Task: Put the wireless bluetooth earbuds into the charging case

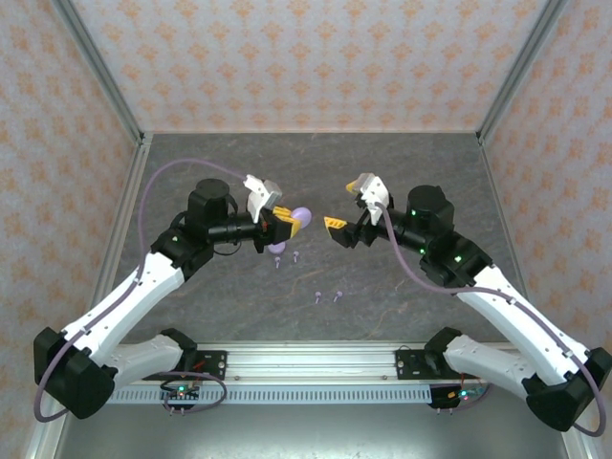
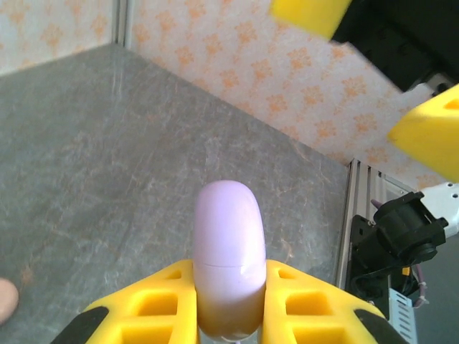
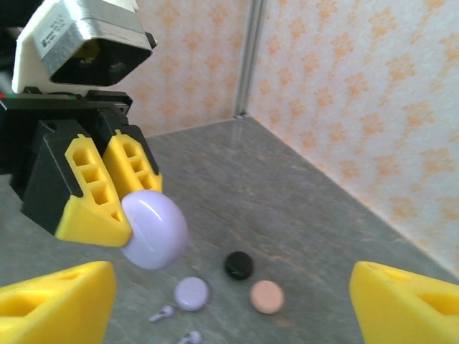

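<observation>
My left gripper (image 1: pixel 293 221) is shut on a lilac charging case (image 1: pixel 302 216), held above the table. In the left wrist view the case (image 2: pixel 228 247) stands between the yellow fingers (image 2: pixel 308 304), its lid seam closed. My right gripper (image 1: pixel 337 226) hangs open facing it, a short gap away, with nothing between its fingers (image 3: pixel 57 304). In the right wrist view the case (image 3: pixel 153 228) sits at the left gripper's tips. Lilac earbuds (image 1: pixel 296 255) lie on the table below, two (image 1: pixel 277 260) near the case and two (image 1: pixel 326 295) nearer the front. Two earbuds (image 3: pixel 161 313) show in the right wrist view.
Three small round discs lie on the table under the grippers: lilac (image 3: pixel 191 293), black (image 3: pixel 239 265) and pink (image 3: pixel 266 296). Patterned walls enclose the grey table (image 1: pixel 402 172) on three sides. The rail (image 1: pixel 306 363) with the arm bases runs along the near edge.
</observation>
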Controlling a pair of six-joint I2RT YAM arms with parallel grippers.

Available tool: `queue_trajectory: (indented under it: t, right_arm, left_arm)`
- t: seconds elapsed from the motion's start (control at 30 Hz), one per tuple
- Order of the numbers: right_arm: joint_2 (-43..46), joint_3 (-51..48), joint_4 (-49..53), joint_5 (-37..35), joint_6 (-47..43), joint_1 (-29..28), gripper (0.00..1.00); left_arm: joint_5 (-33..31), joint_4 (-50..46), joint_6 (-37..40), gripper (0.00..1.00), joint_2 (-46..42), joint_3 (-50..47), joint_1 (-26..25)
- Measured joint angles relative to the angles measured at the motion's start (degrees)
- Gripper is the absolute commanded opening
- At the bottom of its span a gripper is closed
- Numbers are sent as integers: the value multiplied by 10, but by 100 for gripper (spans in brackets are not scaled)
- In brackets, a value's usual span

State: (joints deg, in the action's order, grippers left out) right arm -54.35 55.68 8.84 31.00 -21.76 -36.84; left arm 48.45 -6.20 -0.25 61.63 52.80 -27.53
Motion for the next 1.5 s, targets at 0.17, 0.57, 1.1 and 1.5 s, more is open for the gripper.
queue_trajectory:
  t: [0.17,0.57,1.1,1.5]
  right_arm:
    - [-28,-13,-20,39,56,0,80]
    - [-74,-11,-29,50,97,9,79]
    - [-92,37,-17,44,97,31,79]
    - [-76,40,13,70,94,33,81]
  left_arm:
    - [-4,18,23,11,-9,0,-10]
    - [-5,15,53,8,-9,0,-20]
    - [-9,-3,74,8,-7,8,-21]
    - [-10,-8,78,8,-7,8,-21]
